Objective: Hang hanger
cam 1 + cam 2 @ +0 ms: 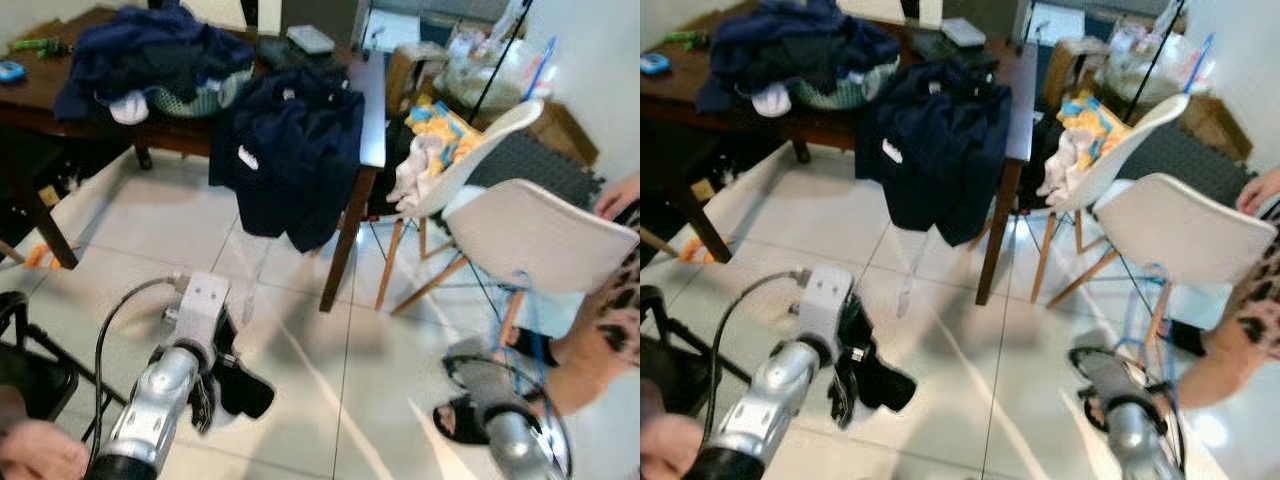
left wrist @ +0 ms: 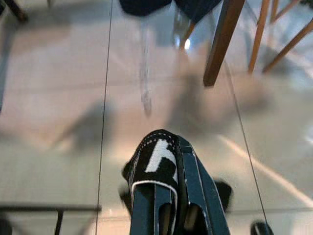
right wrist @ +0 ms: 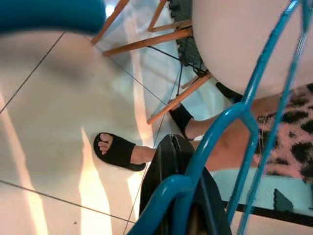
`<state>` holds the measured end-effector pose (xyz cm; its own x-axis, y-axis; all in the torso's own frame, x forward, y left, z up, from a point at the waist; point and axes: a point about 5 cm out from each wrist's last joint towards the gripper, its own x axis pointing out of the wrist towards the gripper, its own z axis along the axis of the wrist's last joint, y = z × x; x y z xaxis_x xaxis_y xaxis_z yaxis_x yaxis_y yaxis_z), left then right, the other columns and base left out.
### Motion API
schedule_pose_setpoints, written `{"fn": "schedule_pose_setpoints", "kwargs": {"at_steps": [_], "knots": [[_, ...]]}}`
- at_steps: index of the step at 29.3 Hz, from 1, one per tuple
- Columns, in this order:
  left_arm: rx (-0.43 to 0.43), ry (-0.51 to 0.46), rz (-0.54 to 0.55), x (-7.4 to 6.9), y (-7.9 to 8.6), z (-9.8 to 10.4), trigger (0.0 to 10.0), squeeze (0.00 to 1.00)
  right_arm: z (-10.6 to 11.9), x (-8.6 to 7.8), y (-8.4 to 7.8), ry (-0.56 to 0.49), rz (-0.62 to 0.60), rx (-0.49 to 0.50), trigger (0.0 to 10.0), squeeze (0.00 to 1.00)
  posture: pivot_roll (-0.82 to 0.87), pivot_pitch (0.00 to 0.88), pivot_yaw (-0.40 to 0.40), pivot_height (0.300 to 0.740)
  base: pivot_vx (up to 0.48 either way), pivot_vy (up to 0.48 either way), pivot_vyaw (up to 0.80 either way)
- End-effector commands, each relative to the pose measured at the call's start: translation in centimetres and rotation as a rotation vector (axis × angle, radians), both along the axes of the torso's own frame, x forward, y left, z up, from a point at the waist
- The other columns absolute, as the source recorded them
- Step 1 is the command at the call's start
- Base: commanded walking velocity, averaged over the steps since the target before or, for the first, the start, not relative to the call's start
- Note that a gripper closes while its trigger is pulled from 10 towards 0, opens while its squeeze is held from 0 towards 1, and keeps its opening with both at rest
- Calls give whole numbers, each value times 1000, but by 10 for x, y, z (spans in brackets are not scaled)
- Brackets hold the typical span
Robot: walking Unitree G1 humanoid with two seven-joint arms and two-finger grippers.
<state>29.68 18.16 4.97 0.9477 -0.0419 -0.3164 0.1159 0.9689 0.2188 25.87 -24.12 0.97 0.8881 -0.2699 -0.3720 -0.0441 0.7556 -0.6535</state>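
My right gripper (image 3: 174, 147) is shut on a blue wire hanger (image 3: 243, 113), low over the tiled floor at the right. The hanger (image 1: 524, 305) rises from it in front of a white chair (image 1: 540, 235). On the left, my left gripper (image 1: 216, 388) points down at the floor, its black fingers (image 2: 157, 157) closed on a black cloth with white markings. A dark navy garment (image 1: 290, 160) hangs over the edge of the brown table (image 1: 372, 110) ahead, with a pale translucent strip (image 1: 250, 275) dangling below it.
A person stands close at the right: a sandalled foot (image 3: 117, 152), a leopard-print garment (image 1: 615, 320), a hand on the chair. A second white chair (image 1: 480, 150) holds clothes. A laundry basket (image 1: 190, 95) sits on the table. A black frame (image 1: 30, 360) stands at the lower left.
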Motion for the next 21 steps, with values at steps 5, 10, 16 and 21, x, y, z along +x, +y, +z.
{"fn": "schedule_pose_setpoints", "kwargs": {"at_steps": [5, 10, 16, 21], "knots": [[-102, 127, 36, -3, -8, -36, 10000, 0, -22, 4, -8, 76, -269, 390, 10000, 0, 140, 0, -83, 740, 0, 0, 0], [-322, 175, 55, -4, -14, -45, 10000, 0, -24, 4, -7, 5, -333, 714, 10000, 0, 135, 0, -73, 740, 0, 0, -160], [-515, 147, 73, 6, -10, -37, 10000, 0, -15, 4, -20, -98, -328, 771, 10000, 0, 109, 0, -73, 740, 0, 0, -800], [-500, 149, 36, 7, -15, -38, 10000, 0, -19, -1, -25, -100, -341, 782, 10000, 0, 116, 0, -82, 740, 0, 0, -800]]}}
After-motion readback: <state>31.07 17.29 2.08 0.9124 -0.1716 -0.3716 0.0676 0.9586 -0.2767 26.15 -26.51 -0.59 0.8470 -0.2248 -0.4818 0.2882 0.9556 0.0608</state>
